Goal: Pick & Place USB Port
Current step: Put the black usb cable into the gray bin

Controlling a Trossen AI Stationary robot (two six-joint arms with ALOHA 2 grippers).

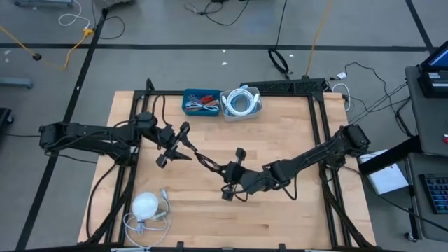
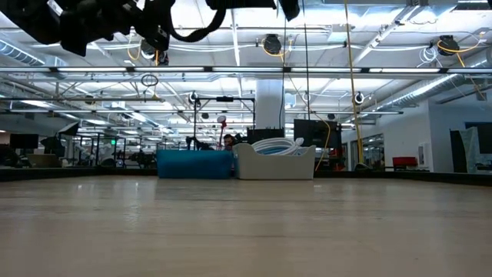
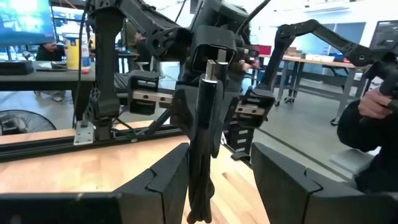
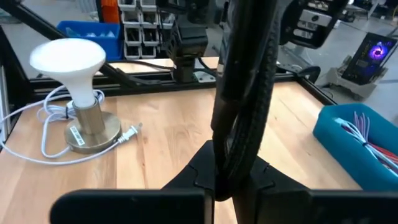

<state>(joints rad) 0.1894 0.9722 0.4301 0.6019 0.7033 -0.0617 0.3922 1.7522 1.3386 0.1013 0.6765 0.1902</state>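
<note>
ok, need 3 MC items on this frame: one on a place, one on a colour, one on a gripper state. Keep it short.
1. Where does the lamp stand?
A. near front-left corner of the table
B. inside the blue bin
C. beside the white bin

2. What colour is the bin of coiled cable at the table's back edge?
A. red
B. white
C. black

3. What is the right gripper doing?
A. open, empty
B. resting on the lamp
C. shut on the black cable

Key: 1 A, the lamp sits front-left on the table. 2 B, the white bin holds the coil, next to the blue bin. 3 C, the right gripper is clamped on the black cable.
</note>
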